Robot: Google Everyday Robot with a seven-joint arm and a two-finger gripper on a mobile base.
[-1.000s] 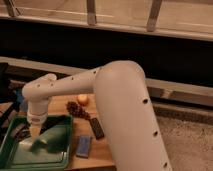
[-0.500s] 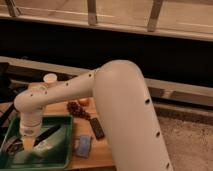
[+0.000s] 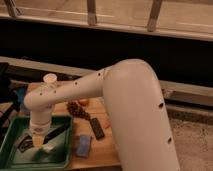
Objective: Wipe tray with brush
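The green tray [image 3: 11, 159] lies at the lower left of the wooden table. The brush is held slanted inside it: its black handle [image 3: 57, 131] points up and right, and its greyish head [image 3: 23, 143] is above the tray floor at the left. My gripper [image 3: 41, 144] hangs from the white arm down at a slant into the tray, over the middle of the brush. It looks shut on the brush, and pale fingers [image 3: 48, 148] show just below the wrist. The wrist hides the part of the brush that is held.
A blue block [image 3: 84, 145] lies just right of the tray. A flat black bar [image 3: 97, 128] lies beyond it. A brown clump [image 3: 75, 108] and an orange item [image 3: 83, 102] sit behind the tray. My thick white arm [image 3: 135, 110] fills the right side.
The gripper has moved a short way across the tray. The brush is now held slanted under it, shifted slightly right since half a second ago.
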